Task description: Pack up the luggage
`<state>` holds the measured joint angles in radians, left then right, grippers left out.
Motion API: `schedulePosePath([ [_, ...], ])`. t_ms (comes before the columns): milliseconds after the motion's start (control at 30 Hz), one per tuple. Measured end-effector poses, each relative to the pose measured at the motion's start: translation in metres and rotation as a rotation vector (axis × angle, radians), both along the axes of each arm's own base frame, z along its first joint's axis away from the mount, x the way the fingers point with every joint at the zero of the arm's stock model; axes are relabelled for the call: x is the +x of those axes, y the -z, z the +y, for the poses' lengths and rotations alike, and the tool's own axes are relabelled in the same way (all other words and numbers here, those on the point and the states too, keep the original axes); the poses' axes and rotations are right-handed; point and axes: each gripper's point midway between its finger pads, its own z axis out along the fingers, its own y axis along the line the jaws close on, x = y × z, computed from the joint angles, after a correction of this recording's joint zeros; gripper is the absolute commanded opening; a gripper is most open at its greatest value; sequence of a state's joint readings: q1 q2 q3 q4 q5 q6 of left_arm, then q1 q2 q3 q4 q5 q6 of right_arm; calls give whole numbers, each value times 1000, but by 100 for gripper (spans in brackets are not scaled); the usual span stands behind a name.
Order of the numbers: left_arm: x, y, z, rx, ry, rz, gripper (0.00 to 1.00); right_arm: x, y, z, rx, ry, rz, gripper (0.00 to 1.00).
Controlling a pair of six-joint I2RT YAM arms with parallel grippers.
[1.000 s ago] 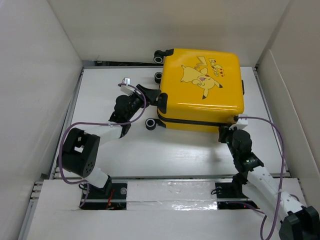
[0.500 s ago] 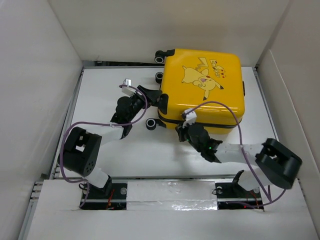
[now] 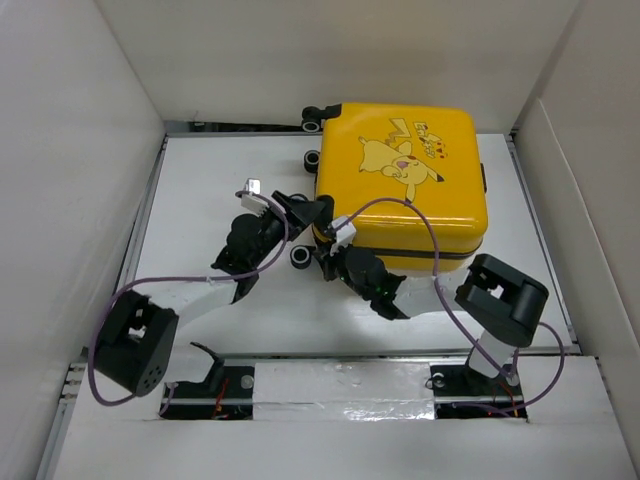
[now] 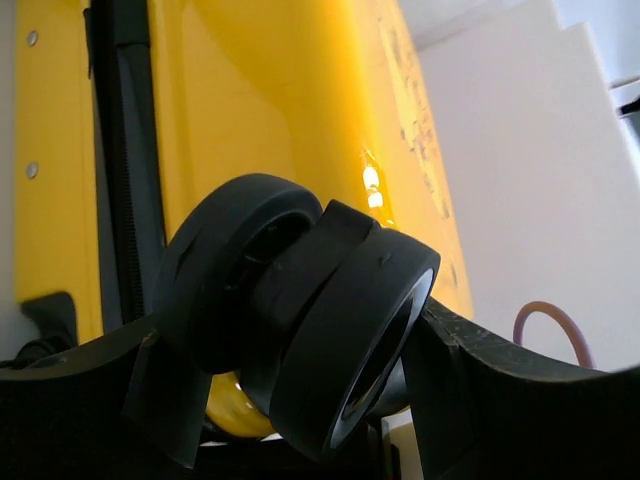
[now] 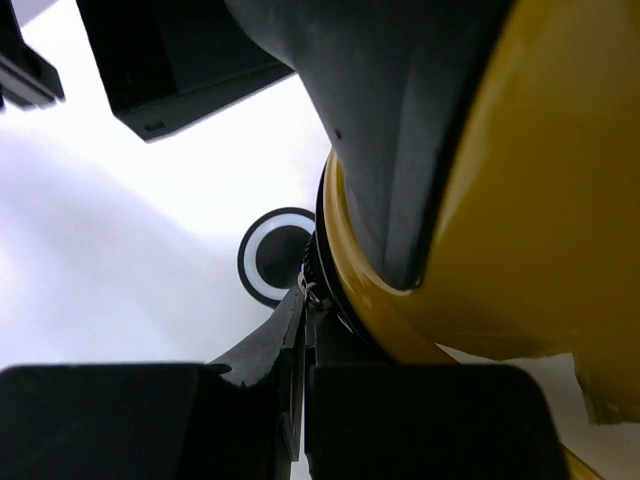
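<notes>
The luggage (image 3: pixel 405 185) is a yellow hard-shell suitcase lying closed with the Pikachu face up, at the back right of the table. My left gripper (image 3: pixel 318 213) is at its left side, open around a black twin wheel (image 4: pixel 335 320) that fills the space between its fingers. My right gripper (image 3: pixel 326 256) is at the near left corner of the luggage (image 5: pixel 520 230). Its fingers are pressed together on the small metal zipper pull (image 5: pixel 312 289) on the black zipper band. Another wheel (image 5: pixel 274 256) with a white ring stands just beyond.
White walls (image 3: pixel 80 150) enclose the table on the left, back and right. Purple cables (image 3: pixel 420 215) loop over both arms, and one crosses the suitcase's near face. Two further wheels (image 3: pixel 312 121) stick out at the suitcase's back left.
My right gripper has travelled along the suitcase's near edge from the right corner to the left corner. The suitcase has shifted slightly. My left gripper stays on the wheel.
</notes>
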<state>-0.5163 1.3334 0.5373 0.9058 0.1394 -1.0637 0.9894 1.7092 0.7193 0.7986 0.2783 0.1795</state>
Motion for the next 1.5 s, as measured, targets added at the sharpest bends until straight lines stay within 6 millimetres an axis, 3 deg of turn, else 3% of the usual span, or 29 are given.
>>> schedulePosePath([
  [67, -9, 0, 3, 44, 4, 12, 79, -12, 0, -3, 15, -19, 1, 0],
  [133, -15, -5, 10, 98, -1, -13, 89, -25, 1, -10, 36, -36, 15, 0],
  [200, -11, -24, 19, 119, -31, -58, 92, -35, 3, -18, 50, -45, 31, 0],
  [367, 52, -88, 65, 120, -206, -171, 94, -52, -2, -30, 72, -59, 45, 0],
  [467, 100, -100, 80, 142, -268, -168, 93, -62, -2, -36, 68, -66, 51, 0],
  [567, 152, -97, 77, 177, -266, -145, 92, -73, -2, -43, 65, -75, 59, 0],
  [667, 201, -69, 71, 244, -250, -84, 90, -84, -1, -51, 66, -88, 68, 0],
  [800, 236, -35, 62, 347, -182, -72, 87, -98, -1, -62, 65, -102, 84, 0],
  [933, 234, -13, 59, 431, -68, -128, 83, -107, 0, -71, 55, -110, 97, 0],
  [1100, 222, -9, 67, 430, 47, -246, 69, -114, 0, -77, 46, -115, 109, 0],
  [1200, 217, -10, 75, 419, 121, -292, 66, -116, 0, -80, 40, -116, 112, 0],
  [1300, 213, -11, 75, 400, 202, -334, 69, -118, 0, -82, 33, -121, 118, 0],
  [1500, 186, -8, 49, 264, 376, -390, 75, -118, -2, -96, 36, -133, 132, 0],
])
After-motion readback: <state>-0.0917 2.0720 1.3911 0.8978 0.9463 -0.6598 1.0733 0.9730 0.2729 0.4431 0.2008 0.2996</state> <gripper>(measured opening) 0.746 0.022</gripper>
